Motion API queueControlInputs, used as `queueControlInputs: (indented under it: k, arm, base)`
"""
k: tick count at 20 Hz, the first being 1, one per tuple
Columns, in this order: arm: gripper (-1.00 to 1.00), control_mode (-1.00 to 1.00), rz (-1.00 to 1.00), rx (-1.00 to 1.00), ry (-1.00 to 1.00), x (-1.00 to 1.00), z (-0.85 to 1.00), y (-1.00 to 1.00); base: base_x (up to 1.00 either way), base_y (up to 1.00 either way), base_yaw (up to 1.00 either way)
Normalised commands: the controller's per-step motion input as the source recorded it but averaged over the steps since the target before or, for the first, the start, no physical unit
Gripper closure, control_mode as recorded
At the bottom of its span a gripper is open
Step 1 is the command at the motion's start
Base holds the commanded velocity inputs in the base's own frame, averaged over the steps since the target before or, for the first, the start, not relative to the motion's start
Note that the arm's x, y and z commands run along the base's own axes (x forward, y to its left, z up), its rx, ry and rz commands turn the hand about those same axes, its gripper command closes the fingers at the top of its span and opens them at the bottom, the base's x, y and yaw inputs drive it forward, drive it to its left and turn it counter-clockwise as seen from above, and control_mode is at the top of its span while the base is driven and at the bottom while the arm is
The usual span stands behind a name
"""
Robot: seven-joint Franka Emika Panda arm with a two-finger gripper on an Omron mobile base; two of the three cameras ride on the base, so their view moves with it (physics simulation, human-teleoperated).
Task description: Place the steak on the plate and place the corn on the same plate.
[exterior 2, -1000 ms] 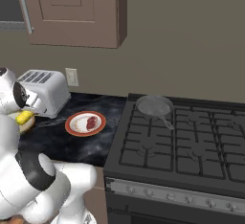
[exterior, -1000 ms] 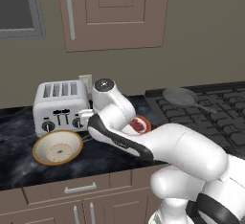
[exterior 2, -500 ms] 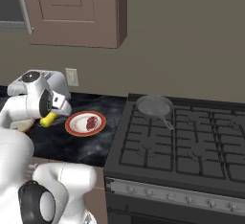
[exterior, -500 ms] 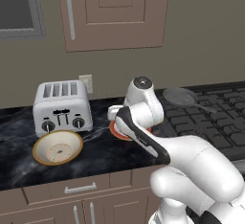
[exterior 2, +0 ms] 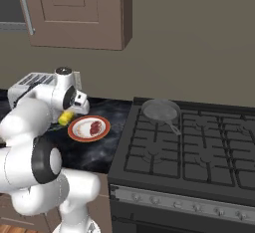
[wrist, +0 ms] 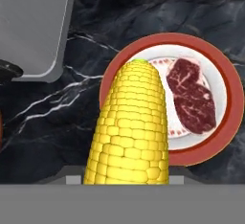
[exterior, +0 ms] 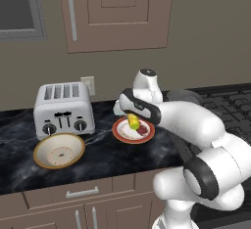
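From the left base view, I have swung across from the toaster (exterior: 62, 108) end of the counter (exterior: 98, 159) and my gripper (exterior: 131, 121) now hangs over the plate (exterior: 123, 133), which sits near the counter's middle, toward its back edge. The corn (exterior: 133, 122) is clenched in it, above the plate's near-left part; the steak (exterior: 142, 130) already lies on the plate's right side. The tan bowl (exterior: 59, 150) stays near the counter's front edge, below the toaster.

From the right base view, the corn (exterior 2: 65, 118) shows at the plate's (exterior 2: 75, 132) left rim, just beyond it, with the steak (exterior 2: 94, 128) resting inside. The frying pan (exterior 2: 160, 110) sits on the stove's rear-left burner.

In the hand view, the corn (wrist: 129, 127) points down over the plate's (wrist: 229, 94) left half, beside the steak (wrist: 191, 96). I cannot tell whether the cob touches the plate.

The steak step looks done; I judge only lowering and letting go of the corn remains.
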Motion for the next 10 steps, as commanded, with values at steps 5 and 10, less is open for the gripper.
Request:
queueControlInputs:
  k: [5,10]
  arm:
    - [1.0,-1.0,0.0,-0.01,0.23,0.68,-0.21,-0.09]
    - [1.0,-1.0,0.01,-0.03,0.15,0.44,-0.55,-0.12]
  base:
    - [0.0,0.0,0.0]
    - [0.0,0.0,0.0]
